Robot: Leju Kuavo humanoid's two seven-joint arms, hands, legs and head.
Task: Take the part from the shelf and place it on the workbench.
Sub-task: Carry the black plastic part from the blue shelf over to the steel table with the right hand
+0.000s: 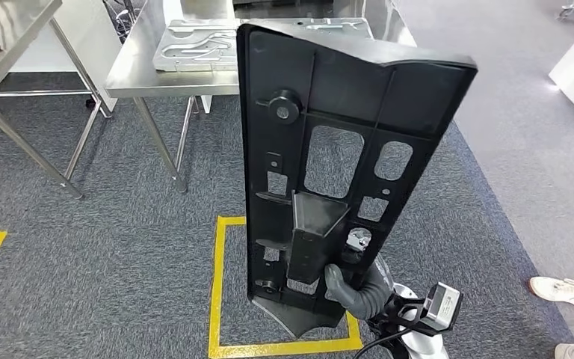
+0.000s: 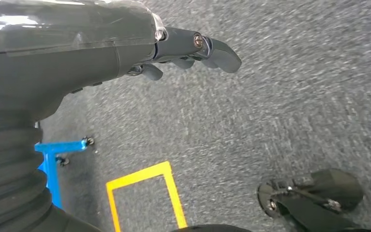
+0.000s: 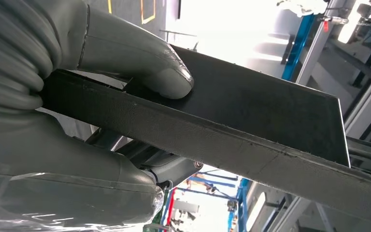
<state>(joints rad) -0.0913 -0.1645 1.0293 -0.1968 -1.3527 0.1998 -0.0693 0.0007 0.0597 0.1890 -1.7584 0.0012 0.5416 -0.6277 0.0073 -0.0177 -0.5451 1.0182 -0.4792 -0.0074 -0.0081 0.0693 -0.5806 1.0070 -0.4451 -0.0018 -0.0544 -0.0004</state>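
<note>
A long black plastic part (image 1: 329,157) with ribs and cut-outs stands upright in the head view, hiding much of the floor ahead. My right hand (image 1: 355,288) grips its lower end from the right. The right wrist view shows the thumb (image 3: 140,60) pressed on the part's flat face (image 3: 251,104). Beyond the part stands the steel workbench (image 1: 138,71), carrying a pale metal panel (image 1: 194,46). My left hand (image 2: 183,50) hangs over the carpet with its fingers loosely curled and nothing in them.
A yellow floor square (image 1: 220,299) lies under the part. A second steel table (image 1: 7,30) stands at the far left. A person's white shoes (image 1: 568,292) are at the right edge. A blue wheeled frame (image 2: 53,159) stands on the carpet beside another yellow marking (image 2: 145,193).
</note>
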